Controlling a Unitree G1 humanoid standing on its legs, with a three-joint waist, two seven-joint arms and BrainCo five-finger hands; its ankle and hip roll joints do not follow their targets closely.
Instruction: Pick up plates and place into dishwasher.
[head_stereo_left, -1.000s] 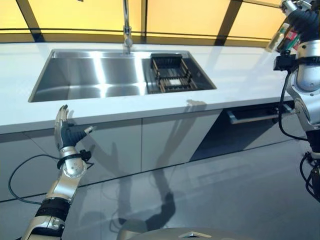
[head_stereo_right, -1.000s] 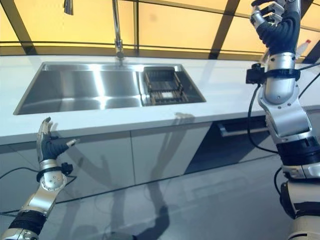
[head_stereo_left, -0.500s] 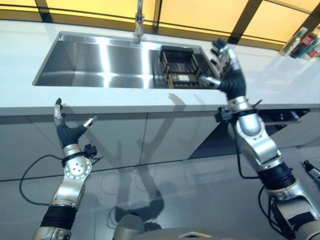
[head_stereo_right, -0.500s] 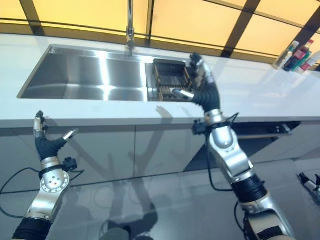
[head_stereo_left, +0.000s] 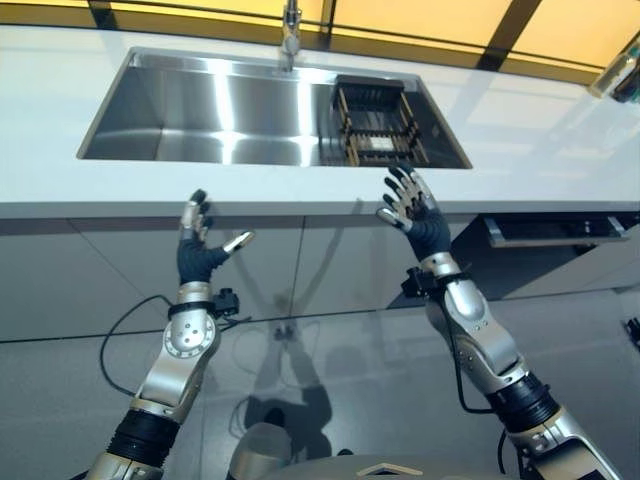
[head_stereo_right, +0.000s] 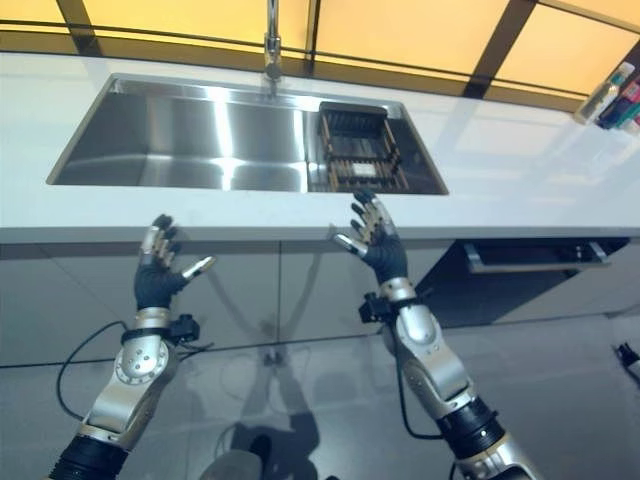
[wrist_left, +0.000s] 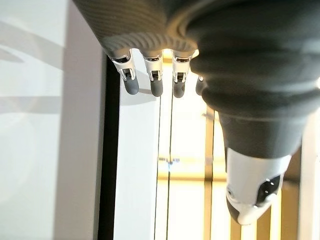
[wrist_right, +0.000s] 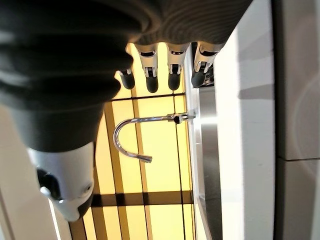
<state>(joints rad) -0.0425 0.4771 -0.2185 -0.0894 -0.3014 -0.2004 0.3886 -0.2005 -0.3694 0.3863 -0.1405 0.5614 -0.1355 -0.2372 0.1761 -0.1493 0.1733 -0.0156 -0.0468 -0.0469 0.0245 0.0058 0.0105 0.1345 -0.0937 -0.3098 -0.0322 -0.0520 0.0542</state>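
Observation:
Both of my hands are raised, held apart in front of the white counter's front edge. My left hand (head_stereo_left: 200, 258) is open, its fingers spread forward and nothing in it; its fingers (wrist_left: 152, 82) look straight in the left wrist view. My right hand (head_stereo_left: 418, 215) is open too, palm toward the cabinets, just above the level of the counter edge, in front of the black dish rack (head_stereo_left: 376, 124). That rack sits in the right end of the steel sink (head_stereo_left: 160, 110). I see no plate on the counter or in the sink.
A faucet (head_stereo_right: 272, 45) stands behind the sink. Under the counter (head_stereo_left: 530, 130) at the right, a dark drawer with a long handle (head_stereo_left: 555, 230) stands slightly out. Bottles (head_stereo_right: 615, 88) stand at the far right. Grey cabinet fronts (head_stereo_left: 320, 260) face me.
My right hand came down from high at the right, past the rack, to just above the level of the counter edge. The left hand shifted slightly right. The camera tilted.

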